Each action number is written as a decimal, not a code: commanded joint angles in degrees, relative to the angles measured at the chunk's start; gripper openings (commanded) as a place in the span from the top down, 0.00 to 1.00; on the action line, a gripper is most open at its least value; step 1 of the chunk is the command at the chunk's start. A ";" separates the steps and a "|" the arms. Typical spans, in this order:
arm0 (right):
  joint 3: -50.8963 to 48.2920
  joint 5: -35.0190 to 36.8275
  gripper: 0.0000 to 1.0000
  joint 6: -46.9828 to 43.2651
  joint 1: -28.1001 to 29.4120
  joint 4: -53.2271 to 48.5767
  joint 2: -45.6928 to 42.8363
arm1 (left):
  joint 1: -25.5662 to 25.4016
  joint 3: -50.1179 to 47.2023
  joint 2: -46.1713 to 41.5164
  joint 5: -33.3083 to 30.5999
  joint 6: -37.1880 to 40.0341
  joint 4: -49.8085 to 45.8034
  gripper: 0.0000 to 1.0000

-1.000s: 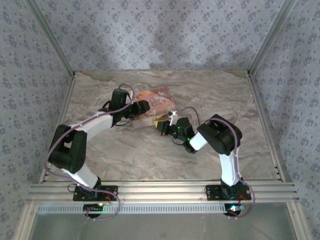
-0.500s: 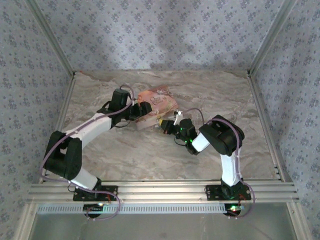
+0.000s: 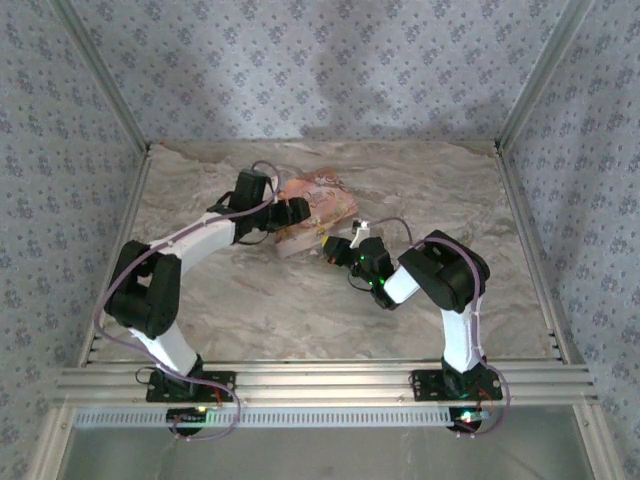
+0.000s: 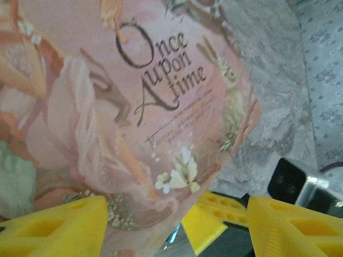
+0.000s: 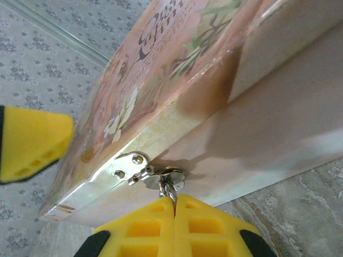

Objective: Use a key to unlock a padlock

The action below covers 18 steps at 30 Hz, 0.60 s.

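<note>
The padlock's brass body could not be told apart from the yellow fingers. What showed at that spot was a thin silver loop [image 5: 168, 188] running from a round metal clasp [image 5: 171, 174] on the pale side wall of the pink printed box [image 5: 161, 69]. Just beside the clasp, a small hasp [image 5: 128, 160] with two rivets sat on the gilt rim of the lid. Whether the loop was a shackle or part of a key could not be told.

The right gripper [image 5: 174, 206] was pressed closed. Its two yellow fingers [image 5: 214, 227] met flush, and the end of the silver loop was pinched in the seam between them. In the view from above, this gripper [image 3: 331, 245] sat at the near edge of the box.

The box [image 3: 318, 200] lay on the marble table [image 3: 250, 300], in its far half, about midway between the left and right edges and well away from every corner. Its cover carried the words "Once Upon A Time", a rabbit and white flowers.

The left gripper [image 4: 177, 206] had its jaws spread wide. One yellow finger [image 4: 53, 227] was low against the printed cover, and the other was off to the side, apart from the box. The box's lower corner reached into the gap between them. From above, the left gripper [image 3: 298, 213] was at the left side of the box, over the cover. Whether it touched the box could not be told.
</note>
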 commanded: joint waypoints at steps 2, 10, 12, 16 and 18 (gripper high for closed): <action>1.21 3.72 1.00 2.52 -0.06 0.91 -0.71 | -0.79 -2.32 -0.21 0.04 -0.24 0.75 0.31; 0.92 4.22 1.00 1.99 -0.38 0.74 -1.46 | -1.90 -3.68 -0.58 -0.94 -1.62 1.02 0.31; 0.74 4.36 1.00 1.51 -0.37 0.40 -1.83 | -2.14 -3.62 -0.94 -1.51 -2.06 1.58 0.31; 0.98 4.45 1.00 1.49 -0.11 0.28 -1.32 | -2.25 -3.81 -1.50 -2.37 -1.99 1.39 0.31; 1.41 4.51 1.00 1.82 0.06 0.29 -0.93 | -2.25 -4.42 -1.50 -2.44 -2.39 1.82 0.31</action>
